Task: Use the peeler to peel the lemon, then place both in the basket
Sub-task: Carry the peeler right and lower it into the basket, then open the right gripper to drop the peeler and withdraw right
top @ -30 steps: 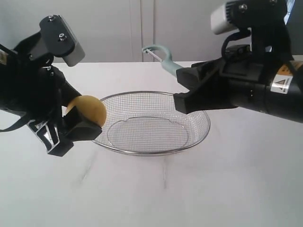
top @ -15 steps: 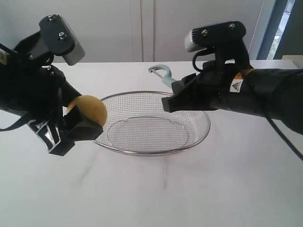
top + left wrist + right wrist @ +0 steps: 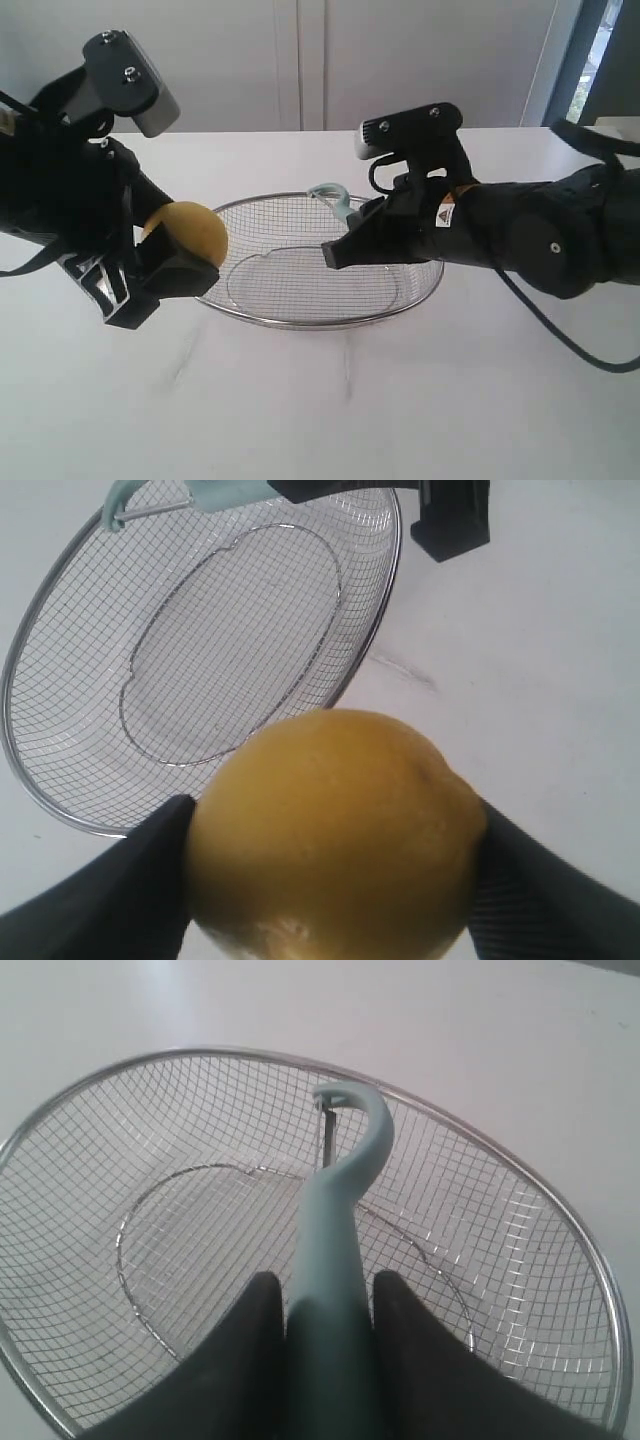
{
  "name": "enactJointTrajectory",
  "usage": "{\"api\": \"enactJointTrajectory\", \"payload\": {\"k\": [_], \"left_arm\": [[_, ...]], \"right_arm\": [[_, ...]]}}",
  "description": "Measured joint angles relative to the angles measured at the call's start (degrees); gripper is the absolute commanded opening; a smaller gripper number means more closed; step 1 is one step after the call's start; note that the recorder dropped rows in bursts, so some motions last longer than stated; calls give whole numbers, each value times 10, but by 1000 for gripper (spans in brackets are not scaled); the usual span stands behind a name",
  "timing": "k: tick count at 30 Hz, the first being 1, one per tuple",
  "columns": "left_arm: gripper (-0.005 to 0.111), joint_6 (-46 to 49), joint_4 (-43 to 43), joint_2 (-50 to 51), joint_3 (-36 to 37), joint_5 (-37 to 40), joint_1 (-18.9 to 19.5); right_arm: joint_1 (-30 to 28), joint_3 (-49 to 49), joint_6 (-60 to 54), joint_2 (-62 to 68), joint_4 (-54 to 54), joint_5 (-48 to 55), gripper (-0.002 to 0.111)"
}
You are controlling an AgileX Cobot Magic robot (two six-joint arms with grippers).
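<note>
On the left of the exterior view the left pincer (image 3: 172, 252) is clamped on the lemon (image 3: 186, 234), one black finger (image 3: 110, 900) pressed to each side of the fruit, as its wrist view shows close up; the lemon (image 3: 330, 830) is held up off the white counter (image 3: 400, 400), just outside the near-left rim of the basket (image 3: 300, 322), and the skin facing both cameras is smooth, yellow and unbroken. The right pincer (image 3: 336, 254) reaches in from the right and hangs over the basket's right half, gripping the peeler (image 3: 330, 196) by its pale teal handle; in the right wrist view the handle (image 3: 335, 1230) sits squeezed between the two dark fingers (image 3: 250, 1350) and runs out over the wire mesh, its hooked head and thin blade lying over the basket's inside near the far rim (image 3: 560, 1210). Whether the head touches the mesh I cannot tell. The basket rests flat on the counter between the two arms, with nothing lying in its mesh bowl
</note>
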Motion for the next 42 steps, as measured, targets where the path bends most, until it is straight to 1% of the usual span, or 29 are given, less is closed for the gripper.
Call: {"api": "enactJointTrajectory", "payload": {"k": [15,27,42], "left_arm": [[0,0,-1,0,0,0,0],[0,-1,-1,0,0,0,0],[0,-1,-1,0,0,0,0]], "right_arm": [[0,-1,0,61,0,-53,0],[0,-4,-34,111,0,-74,0],[0,-4,-46,155,0,-99,0]]}}
